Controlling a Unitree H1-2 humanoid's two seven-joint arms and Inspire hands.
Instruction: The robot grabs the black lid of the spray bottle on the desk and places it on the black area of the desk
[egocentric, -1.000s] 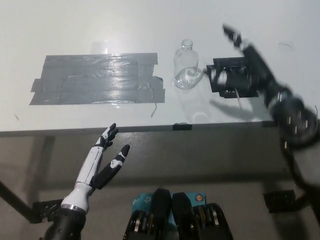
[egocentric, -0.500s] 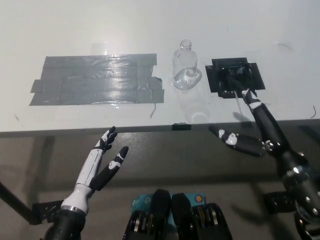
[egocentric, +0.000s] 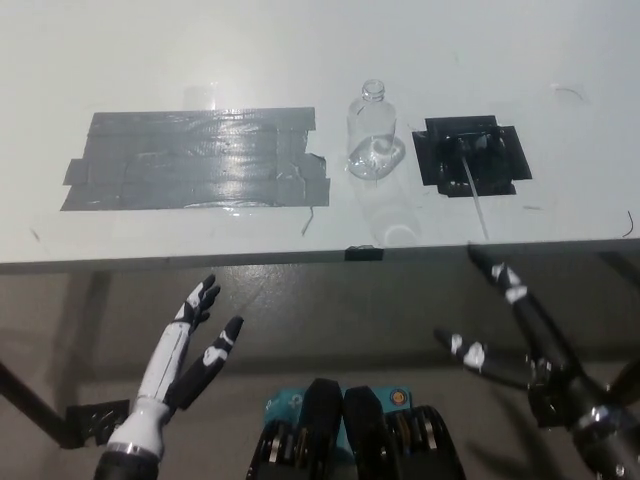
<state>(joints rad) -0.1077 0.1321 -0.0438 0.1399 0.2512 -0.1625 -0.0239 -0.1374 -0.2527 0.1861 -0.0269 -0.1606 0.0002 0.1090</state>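
Head view: the black spray-bottle lid (egocentric: 478, 152) lies on the square black patch (egocentric: 507, 172) at the upper right of the frame, just to the right of the clear, capless plastic bottle (egocentric: 374, 132) that stands upright on the white desk (egocentric: 300, 50). The lid's dark body is hard to separate from the dark patch, but its thin pale dip tube runs from the patch's middle down and slightly right, ending near the desk's front edge; so the long axis lies roughly top to bottom in the frame, head end up, tube end down. Judged from this, the placing step looks done and what remains is only to clear the arms away.

The black right hand (egocentric: 520, 330) is at the lower right, below the desk edge, fingers spread and holding nothing, well apart from the lid. The white left hand (egocentric: 195, 335) rests at the lower left, also below the desk edge, fingers apart and empty. A wide patch of grey tape (egocentric: 190, 160) fills the upper left of the desk and plays no part. No further grasp seems called for.
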